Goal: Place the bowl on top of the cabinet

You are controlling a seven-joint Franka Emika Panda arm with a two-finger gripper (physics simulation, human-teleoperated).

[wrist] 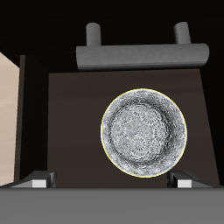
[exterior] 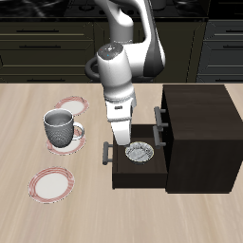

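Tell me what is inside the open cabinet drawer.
Only the bowl shows, sitting upright on the dark floor of the open drawer of the cabinet. The drawer's part beneath the gripper is hidden.

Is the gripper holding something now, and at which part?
Nothing. The gripper is open above the bowl in the cabinet's open drawer.

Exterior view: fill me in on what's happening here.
The robot's gripper hangs open above the cabinet's pulled-out drawer, where the bowl sits upright. Nothing is gripped yet, and the cabinet's top is bare. A grey mug and three red-rimmed plates lie off to the side.
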